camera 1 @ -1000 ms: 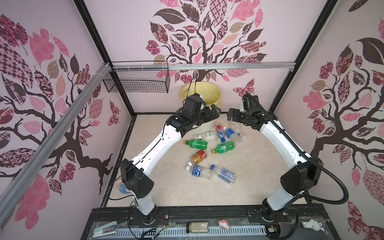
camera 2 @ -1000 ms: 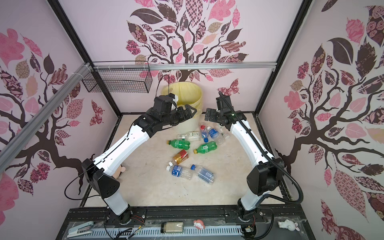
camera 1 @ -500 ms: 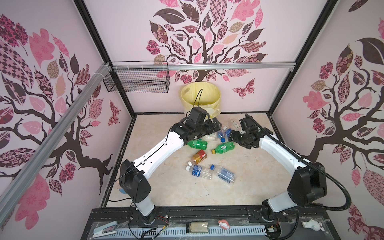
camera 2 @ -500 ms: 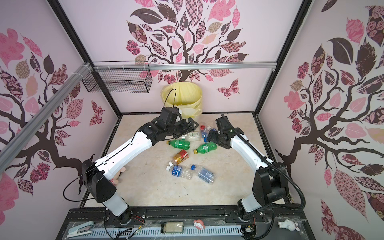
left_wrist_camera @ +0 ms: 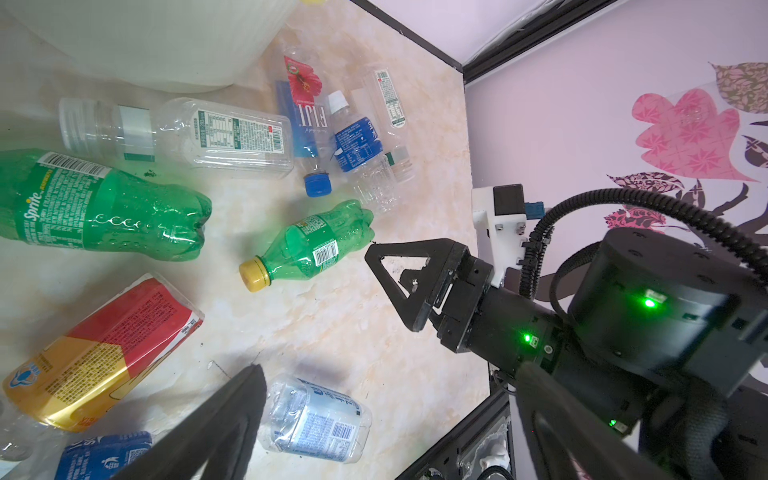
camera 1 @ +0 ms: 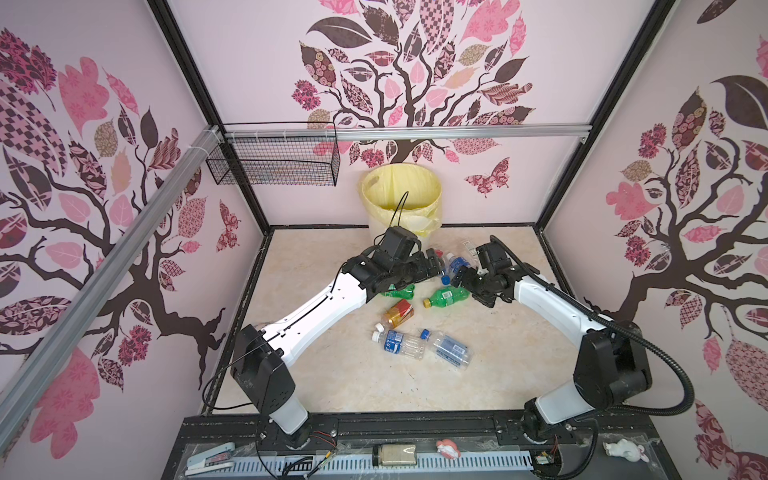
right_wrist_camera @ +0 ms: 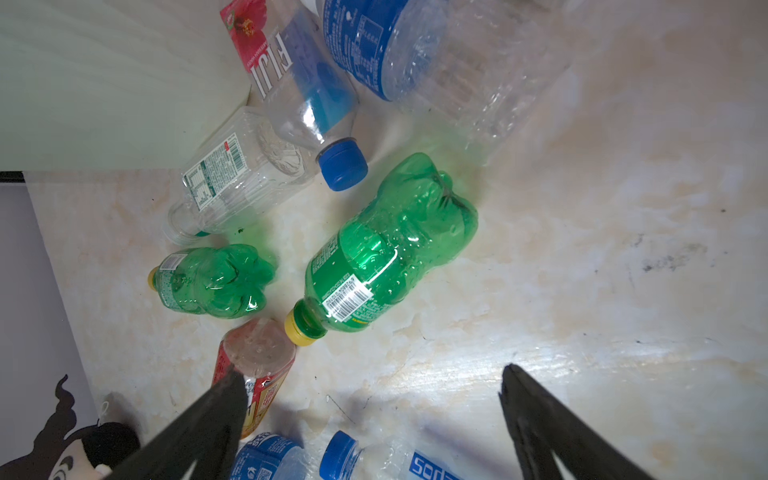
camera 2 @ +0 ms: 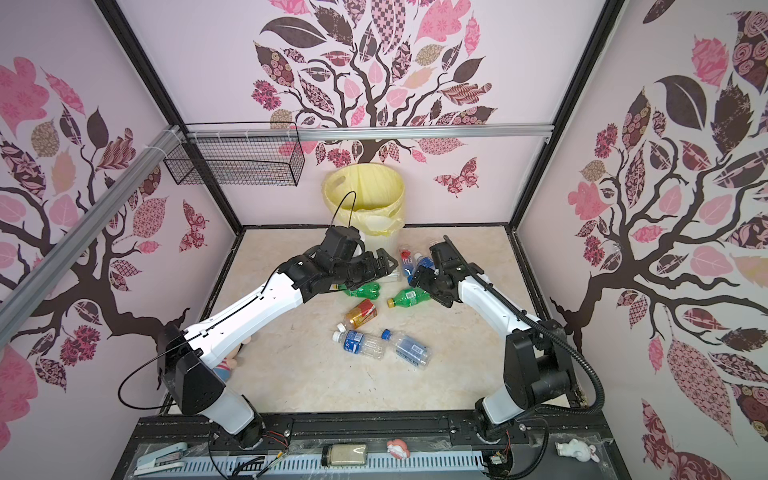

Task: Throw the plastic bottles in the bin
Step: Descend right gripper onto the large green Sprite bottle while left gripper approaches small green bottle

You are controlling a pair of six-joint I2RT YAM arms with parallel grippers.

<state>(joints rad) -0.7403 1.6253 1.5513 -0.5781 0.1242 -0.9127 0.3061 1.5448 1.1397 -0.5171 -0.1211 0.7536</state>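
Note:
The bin [camera 1: 400, 195] [camera 2: 363, 194], cream-white with a yellow bag, stands at the back wall; its wall shows in the left wrist view [left_wrist_camera: 158, 45]. Several plastic bottles lie on the floor in front of it. There are two green bottles [camera 1: 446, 296] [camera 1: 399, 293], an amber one with a red label [camera 1: 398, 312], two clear blue-labelled ones [camera 1: 399, 343] [camera 1: 449, 348] and a cluster near the bin [camera 1: 457, 262]. My left gripper [camera 1: 432, 266] [left_wrist_camera: 390, 374] hangs open over the bottles. My right gripper [camera 1: 461, 278] [right_wrist_camera: 370, 378] is open and empty beside the nearer green bottle [right_wrist_camera: 386, 249].
A black wire mesh basket [camera 1: 274, 160] hangs on the back left rail. A plush doll [camera 2: 232, 361] lies by the left arm's base. Black frame edges border the floor. Bare floor lies to the right of the bottles and toward the front.
Both arms have come down and back from the bin's rim to just above the bottle cluster. The right gripper dropped lowest, toward the green bottle. Both stay open.

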